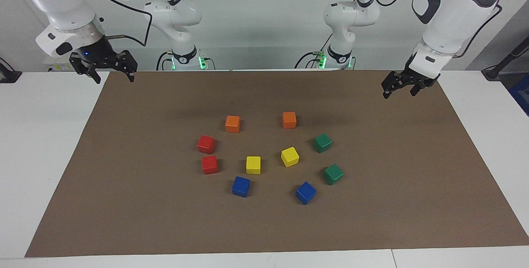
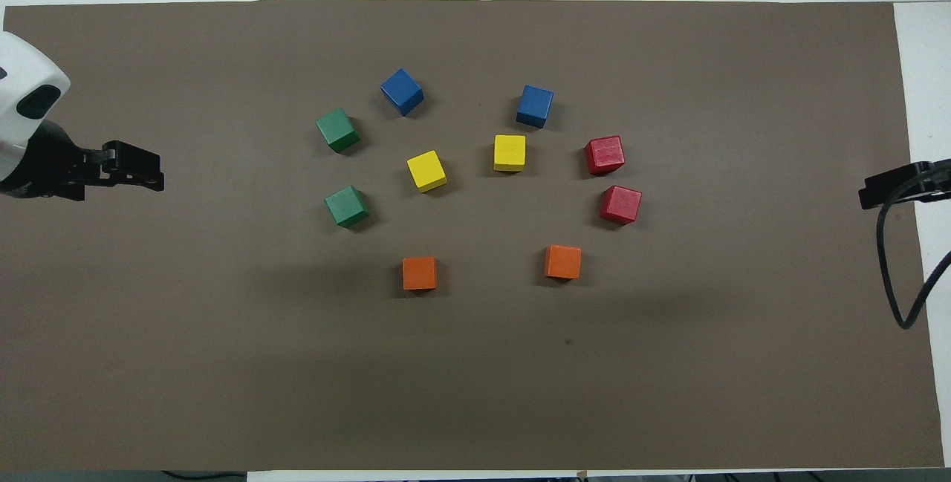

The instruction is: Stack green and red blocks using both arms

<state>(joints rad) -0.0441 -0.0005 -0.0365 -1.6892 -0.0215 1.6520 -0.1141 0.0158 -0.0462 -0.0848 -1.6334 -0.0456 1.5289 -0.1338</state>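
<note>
Two green blocks (image 1: pixel 327 158), two red blocks (image 1: pixel 208 154) and two each of orange, yellow and blue were seen mid-frame, well apart from the open, empty jaws of the left gripper (image 1: pixel 400 89) and right gripper (image 1: pixel 111 72) at the upper corners.

ten blocks sit loosely ringed on a mat (image 1: pixel 124 202) covering the bench (image 1: pixel 41 156).

two pairs lie nearest the robots and farthest from them, one pair in the middle; two blocks (image 2: pixel 613 181) sit toward the right arm's end, two (image 2: pixel 342 170) toward the left's. each tool hangs over its own mat end: left tool (image 1: pixel 400 89), right tool (image 1: pixel 112 72).
</note>
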